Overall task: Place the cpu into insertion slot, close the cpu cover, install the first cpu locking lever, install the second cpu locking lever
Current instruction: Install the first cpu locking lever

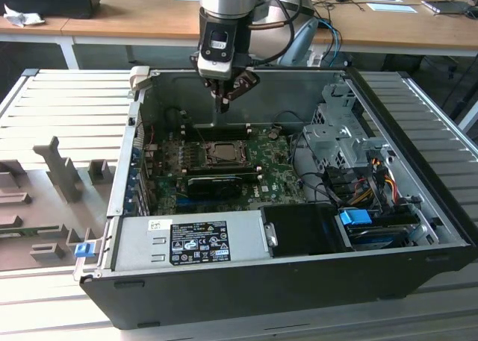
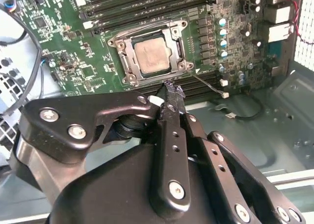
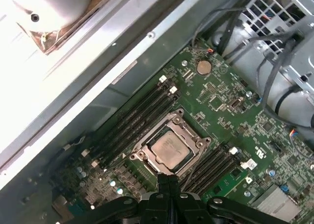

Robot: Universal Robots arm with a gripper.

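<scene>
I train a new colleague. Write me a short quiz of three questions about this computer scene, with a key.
1. True or false: the cpu lies framed by the cpu cover.
2. The gripper hangs above: A) the motherboard, B) the power supply, C) the drive cage.
3. Are the gripper's fingers open or shut?
Key: 1 true; 2 A; 3 shut.
</scene>
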